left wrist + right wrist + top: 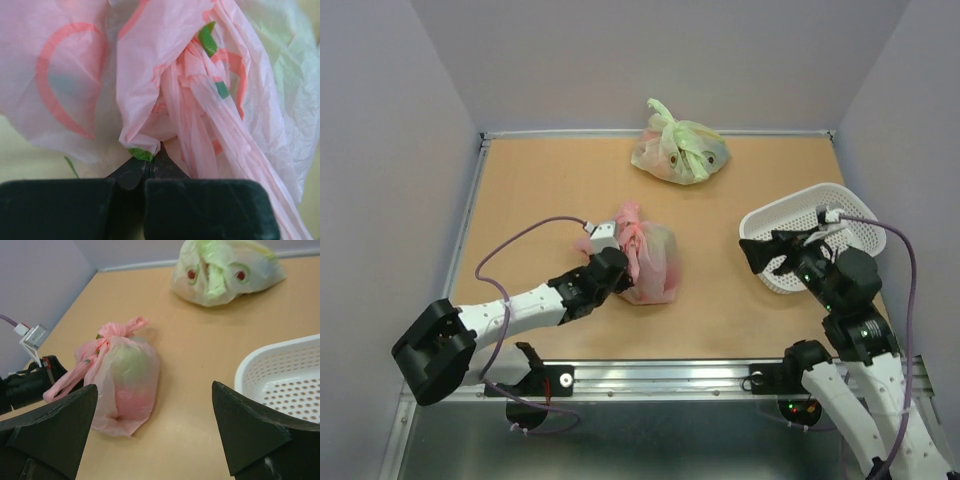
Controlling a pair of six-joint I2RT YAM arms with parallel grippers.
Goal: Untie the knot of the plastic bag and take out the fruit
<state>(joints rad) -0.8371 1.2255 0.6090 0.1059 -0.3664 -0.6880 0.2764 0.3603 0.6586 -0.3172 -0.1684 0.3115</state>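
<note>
Pink plastic bag [652, 262] pinched in the left gripper [150, 161] — right gripper [154, 387] gapes wide.

Plastic bag [150, 75]: thin, translucent pink, crinkled, filling nearly the whole frame. It is printed with darker pink arcs and small green patches, and its film is gathered into twisted strands right of centre. Left gripper [150, 167]: black, at bottom centre, fingertips pressed together on a lower fold of the bag, touching a green patch.
</note>
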